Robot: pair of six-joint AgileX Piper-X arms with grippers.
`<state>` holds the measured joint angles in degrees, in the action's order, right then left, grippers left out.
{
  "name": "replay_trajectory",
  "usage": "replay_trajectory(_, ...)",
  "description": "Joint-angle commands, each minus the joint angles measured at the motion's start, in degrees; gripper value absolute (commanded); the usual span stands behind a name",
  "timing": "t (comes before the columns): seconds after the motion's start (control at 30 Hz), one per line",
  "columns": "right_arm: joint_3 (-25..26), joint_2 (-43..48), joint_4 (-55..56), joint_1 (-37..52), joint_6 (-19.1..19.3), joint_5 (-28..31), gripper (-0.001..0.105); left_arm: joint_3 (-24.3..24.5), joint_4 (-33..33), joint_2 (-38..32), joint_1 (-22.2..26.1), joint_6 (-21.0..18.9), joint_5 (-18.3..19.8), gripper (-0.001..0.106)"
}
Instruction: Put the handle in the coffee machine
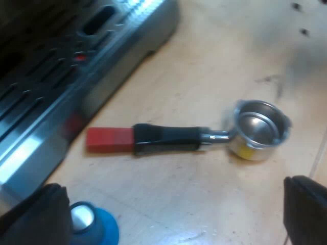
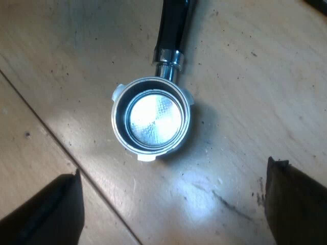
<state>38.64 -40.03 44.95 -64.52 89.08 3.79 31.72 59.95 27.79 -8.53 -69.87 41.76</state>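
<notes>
Holder point(image 1: 189, 137) is loose, lying on the wooden table point(image 1: 214, 56) beside the coffee machine point(image 1: 56, 87), not locked into it. Metal cup point(image 1: 258, 128) sits mouth up and the dark handle point(image 1: 166, 139) lies flat on the wood. Red end point(image 1: 109, 140) points at the machine's metal base, close to it with a small gap between, and a red reflection shows on that metal face. Yellow patch point(image 1: 247, 152) on the cup's outer wall, down by the table. Left gripper point(image 1: 173, 204) hangs over the table, released, black fingers point(image 1: 36, 217) spread wide, grasping nothing; the holder lies beyond the fingertips, untouched. Right wrist view looks straight down into the cup: shiny mesh floor point(image 2: 153, 118), small tabs on the rim, chrome neck point(image 2: 168, 61) joining the black handle. Right gripper point(image 2: 173, 204) is released too, its fingers wide apart above the table just beside the cup, no contact, nothing grasped. Blue tamper point(image 1: 97, 229) with a pale centre stands on the table right at one left-gripper finger, partly hidden behind it; can't tell whether they touch. Machine's slotted drip tray point(image 1: 30, 97) is the part nearest the red end, with a small red spot point(image 1: 79, 57) among the slots. Table has a seam line point(image 2: 56, 138) passing near the cup and dark scuffs point(image 2: 230, 201) between the right gripper's fingers
</notes>
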Motion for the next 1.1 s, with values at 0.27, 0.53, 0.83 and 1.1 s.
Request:
replay_trajectory(0.27,0.6,0.0,-1.5,-2.6,-5.6,4.0,0.074,0.6,0.0,0.1,-3.8,-0.1,-2.3,0.086)
replay_trajectory(0.53,0.6,0.0,-1.5,-2.6,-12.4,4.3,0.074,0.6,0.0,0.1,-3.8,-0.1,-2.3,0.086)
replay_trajectory(0.83,0.6,0.0,-7.2,-2.6,-33.7,6.1,0.074,0.6,0.2,0.1,-3.8,2.8,0.7,0.086)
replay_trajectory(1.1,0.6,-0.6,-8.8,-2.6,-54.1,6.3,0.074,0.6,0.2,0.1,-3.8,4.6,0.5,0.086)
